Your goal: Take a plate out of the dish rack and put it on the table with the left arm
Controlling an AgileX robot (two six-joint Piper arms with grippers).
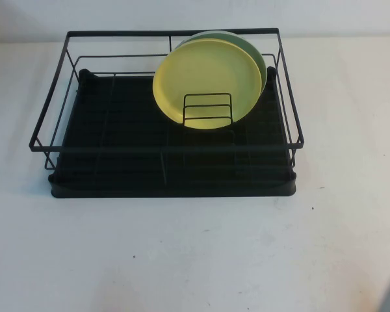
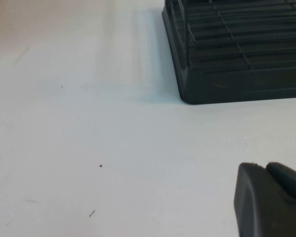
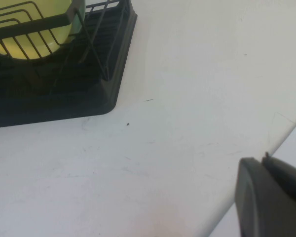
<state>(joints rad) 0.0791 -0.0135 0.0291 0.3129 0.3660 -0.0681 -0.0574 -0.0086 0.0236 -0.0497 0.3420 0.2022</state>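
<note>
Right now the plate [image 1: 205, 83] stands on edge in the dish rack [image 1: 169, 146], well away from the left gripper [image 2: 271, 202] hovering over the table [image 2: 89, 148] near the rack's corner, while the right gripper [image 3: 271, 202] hangs beyond the opposite corner.

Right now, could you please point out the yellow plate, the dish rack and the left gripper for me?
yellow plate [image 1: 205, 78], high view, on its flat face above the wire divider.
dish rack [image 1: 172, 185], high view, on the tray base's front edge.
left gripper [image 2: 271, 202], left wrist view, on its black finger over the table.
</note>
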